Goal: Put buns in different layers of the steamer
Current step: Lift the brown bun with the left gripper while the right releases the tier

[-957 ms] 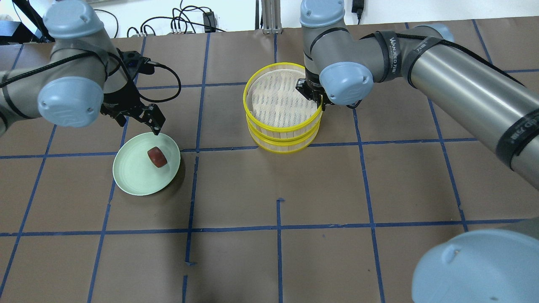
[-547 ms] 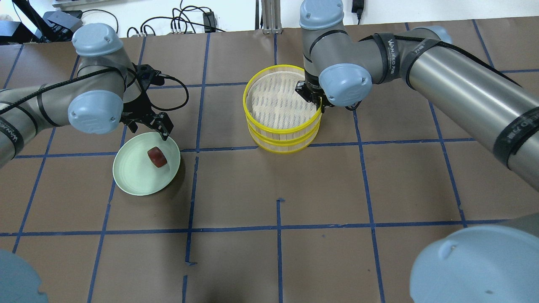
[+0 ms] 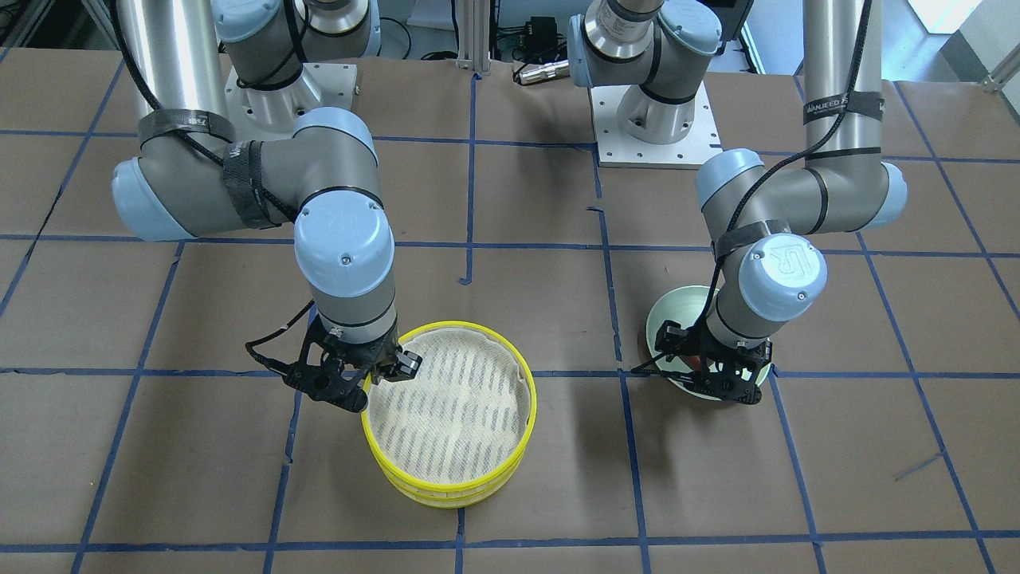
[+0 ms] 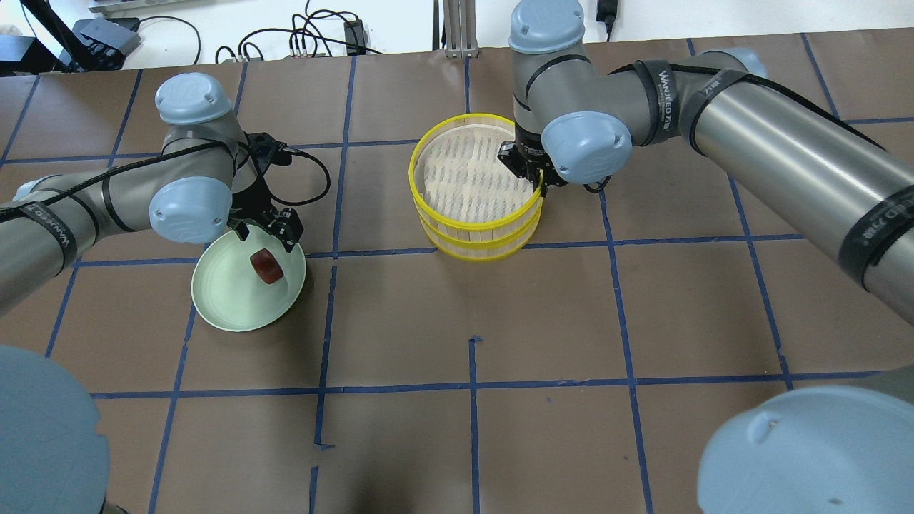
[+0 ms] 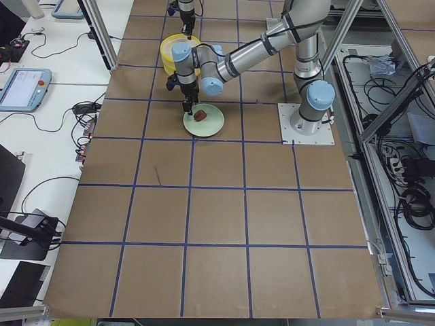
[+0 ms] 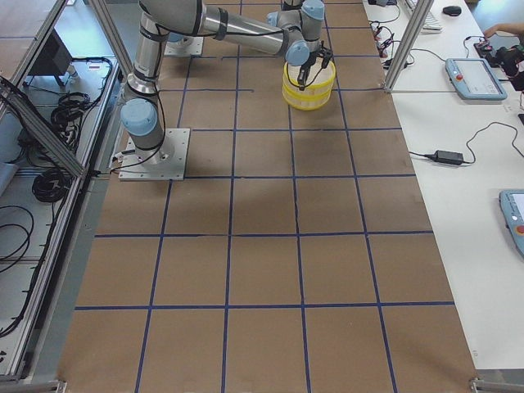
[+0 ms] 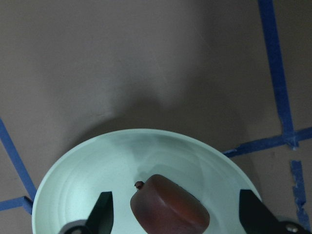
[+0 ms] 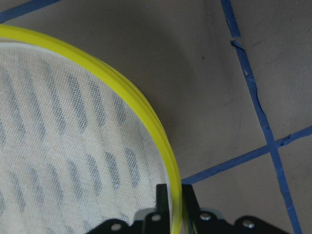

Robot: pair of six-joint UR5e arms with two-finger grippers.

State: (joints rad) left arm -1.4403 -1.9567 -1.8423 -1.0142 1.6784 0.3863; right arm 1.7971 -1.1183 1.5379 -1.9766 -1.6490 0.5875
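Frontally: the steamer, two yellow-rimmed trays stacked, is standing mid-table. The right gripper is pinching the top tray at its rim. The left gripper is hanging low over a green plate.

Overhead: a brown bun is lying on the plate, well apart from the steamer. The left gripper is hovering at the plate's far edge, just beside the bun. The right gripper is clamping the top tray by the rim.

Left side: the bun is resting on the plate under the near arm, with the steamer beyond.

Right side: the near arm is reaching down to the steamer.

Left wrist: the fingers are standing spread wide, one on each side of the bun, neither touching it.

Right wrist: the fingers are gripping the yellow rim of the top tray, one inside over the mesh, one outside.
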